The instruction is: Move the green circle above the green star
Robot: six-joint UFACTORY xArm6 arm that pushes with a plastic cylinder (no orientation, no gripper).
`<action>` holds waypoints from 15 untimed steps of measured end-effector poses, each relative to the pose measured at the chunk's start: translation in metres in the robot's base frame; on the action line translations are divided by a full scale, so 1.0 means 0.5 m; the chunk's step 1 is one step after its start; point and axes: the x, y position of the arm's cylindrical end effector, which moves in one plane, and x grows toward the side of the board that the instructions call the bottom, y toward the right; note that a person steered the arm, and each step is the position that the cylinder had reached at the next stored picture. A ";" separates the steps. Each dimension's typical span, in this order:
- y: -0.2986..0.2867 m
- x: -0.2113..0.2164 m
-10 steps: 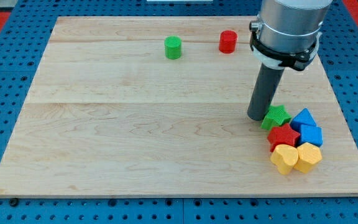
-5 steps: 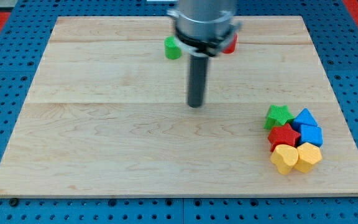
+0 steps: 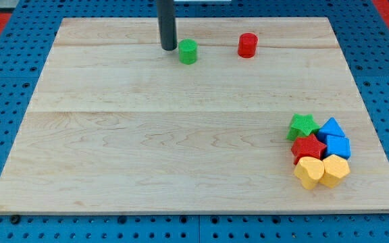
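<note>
The rod runs out of the frame's top edge, so only its lower length and my tip (image 3: 168, 48) show, in the upper middle of the frame; the arm above is cut off. In the cluster at the lower right, the red star (image 3: 307, 146) hides the lower edge of the green star (image 3: 302, 125), and the yellow heart (image 3: 308, 171) covers the red star's bottom. The two blue blocks (image 3: 334, 138) overlap, but their shapes can be told apart. The blue pegboard (image 3: 12, 40) around the counter (image 3: 147, 135) is cut by all four edges.
</note>
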 end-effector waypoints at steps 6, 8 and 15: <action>0.276 0.147; 0.193 0.155; 0.300 0.262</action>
